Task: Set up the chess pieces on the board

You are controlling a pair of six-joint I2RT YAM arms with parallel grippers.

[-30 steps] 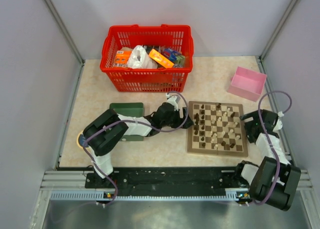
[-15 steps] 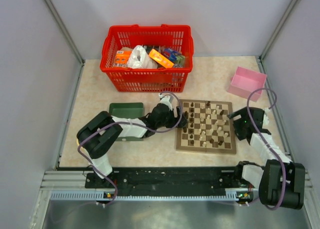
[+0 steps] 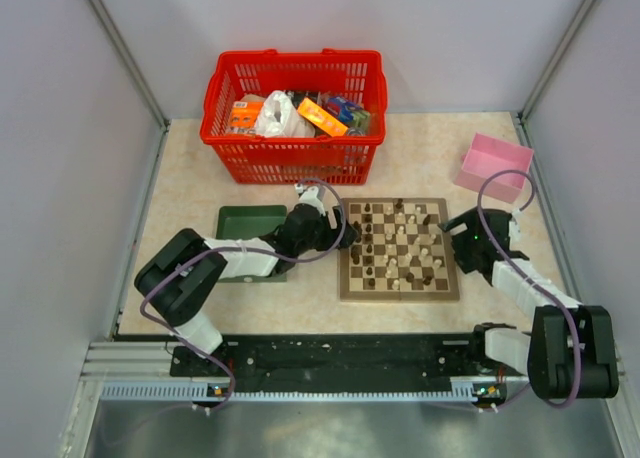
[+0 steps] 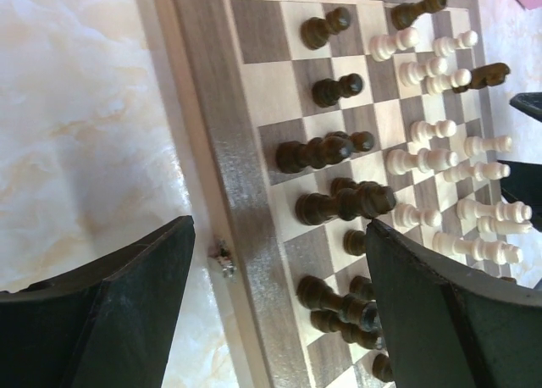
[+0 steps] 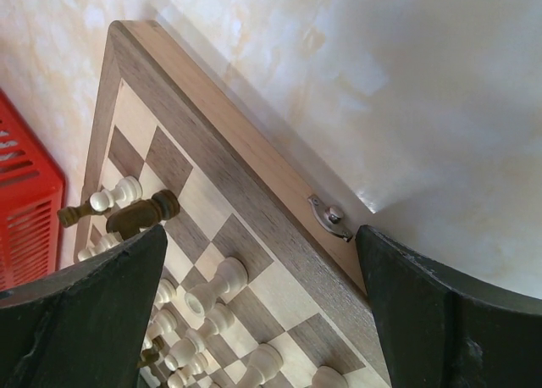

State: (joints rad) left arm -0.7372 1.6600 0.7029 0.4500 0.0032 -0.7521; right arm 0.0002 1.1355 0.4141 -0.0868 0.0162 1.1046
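The board (image 3: 400, 294) lies on the table between my two grippers, with dark and pale chess pieces (image 3: 400, 246) mixed over its squares. In the left wrist view, dark pieces (image 4: 343, 202) crowd the near columns, and pale pieces (image 4: 423, 159) stand further in. My left gripper (image 3: 345, 233) (image 4: 281, 235) is open and straddles the board's left rim (image 4: 203, 83). My right gripper (image 3: 452, 240) (image 5: 261, 235) is open too and straddles the right rim (image 5: 220, 163), with pale pieces (image 5: 216, 285) just inside it. Neither gripper holds a piece.
A red basket (image 3: 293, 118) full of packets stands at the back. A green tray (image 3: 252, 223) sits under the left arm's forearm. A pink box (image 3: 495, 166) is at the back right. Small metal latches (image 5: 329, 216) (image 4: 223, 257) stick out from the board's side edges.
The board has slid left across the table, and both grippers moved left with it, keeping their places at its two side rims. Both stayed open.
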